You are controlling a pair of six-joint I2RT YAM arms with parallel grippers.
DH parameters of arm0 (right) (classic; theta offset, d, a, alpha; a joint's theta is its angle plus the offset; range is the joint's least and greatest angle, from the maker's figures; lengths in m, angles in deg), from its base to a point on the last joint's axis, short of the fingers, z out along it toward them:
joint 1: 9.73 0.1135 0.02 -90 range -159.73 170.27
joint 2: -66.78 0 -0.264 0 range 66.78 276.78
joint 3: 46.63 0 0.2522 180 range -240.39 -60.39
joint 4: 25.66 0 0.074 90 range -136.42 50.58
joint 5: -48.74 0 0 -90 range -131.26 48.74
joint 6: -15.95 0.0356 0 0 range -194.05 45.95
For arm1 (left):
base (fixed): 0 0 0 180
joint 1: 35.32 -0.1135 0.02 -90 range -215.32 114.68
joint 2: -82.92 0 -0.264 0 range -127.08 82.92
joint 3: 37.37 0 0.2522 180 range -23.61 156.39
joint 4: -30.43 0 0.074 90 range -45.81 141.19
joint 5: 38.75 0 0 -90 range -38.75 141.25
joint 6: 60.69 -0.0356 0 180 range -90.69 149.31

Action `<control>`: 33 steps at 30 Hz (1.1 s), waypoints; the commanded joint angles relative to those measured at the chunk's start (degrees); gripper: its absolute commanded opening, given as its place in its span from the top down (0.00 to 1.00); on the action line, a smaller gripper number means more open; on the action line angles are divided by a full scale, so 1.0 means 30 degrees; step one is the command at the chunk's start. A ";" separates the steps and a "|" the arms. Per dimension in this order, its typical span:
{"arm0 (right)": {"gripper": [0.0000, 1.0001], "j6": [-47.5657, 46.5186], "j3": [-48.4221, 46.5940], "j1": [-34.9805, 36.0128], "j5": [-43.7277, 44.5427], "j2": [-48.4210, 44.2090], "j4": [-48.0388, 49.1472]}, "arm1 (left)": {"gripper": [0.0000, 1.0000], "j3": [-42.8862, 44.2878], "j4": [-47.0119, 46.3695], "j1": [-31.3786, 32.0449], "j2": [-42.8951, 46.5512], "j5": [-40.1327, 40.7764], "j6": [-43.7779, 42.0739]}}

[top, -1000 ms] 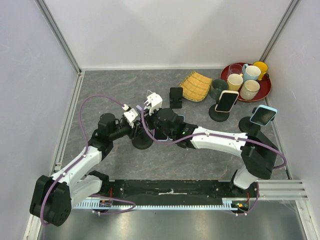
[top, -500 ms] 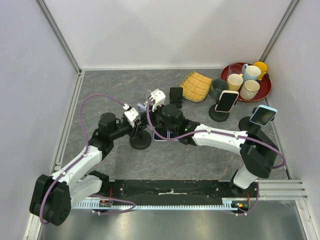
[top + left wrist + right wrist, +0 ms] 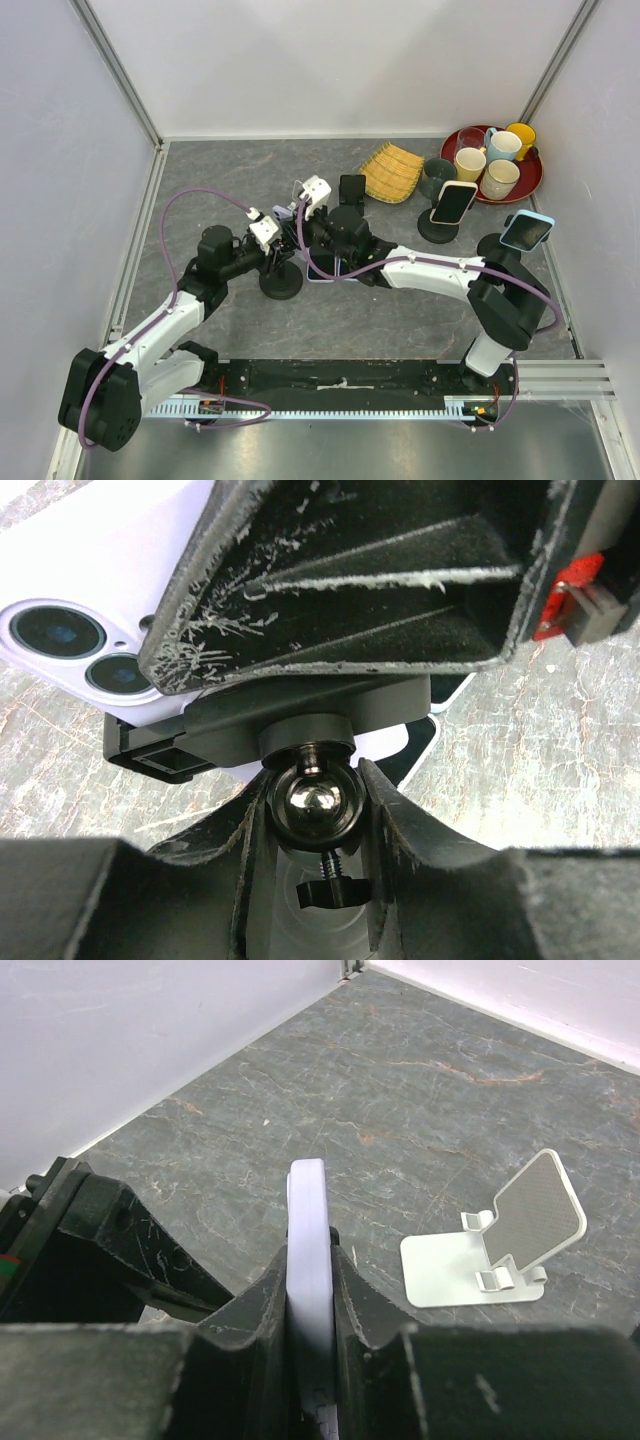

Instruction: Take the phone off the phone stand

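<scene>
Since a second ago the right arm has barely moved. Its right gripper (image 3: 310, 1270) now pinches the lavender phone (image 3: 308, 1200) by its faces. My left gripper (image 3: 315, 810) is closed narrow on the neck of the phone stand (image 3: 283, 285), mid-table (image 3: 220, 170).

I judge the task half done: both grasps are made, but the phone sits in the clamp, so lifting it out is left.

I count two arms and three phones on stands: this one, a cream phone (image 3: 455, 200) and a blue-rimmed phone (image 3: 527, 230) at the right.
</scene>
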 commanded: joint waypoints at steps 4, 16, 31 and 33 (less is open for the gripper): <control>1.00 0.0737 -0.0645 -0.1810 -0.3666 0.0144 0.2036 | 0.98 0.0474 -0.0290 0.1610 0.0657 -0.4226 -0.0107; 1.00 0.0473 0.0410 -0.4974 -0.8503 -0.1116 0.0248 | 0.98 0.0445 0.0002 0.0116 0.1654 -0.4284 0.0216; 1.00 0.0444 0.1141 -0.5270 -0.9881 -0.4776 -0.3384 | 0.98 0.0387 0.0765 -0.0089 0.2532 0.1368 0.0186; 1.00 0.0356 0.1347 -0.5299 -0.9560 -0.5479 -0.4345 | 0.98 0.0357 0.0706 -0.0176 0.2882 0.2043 0.0244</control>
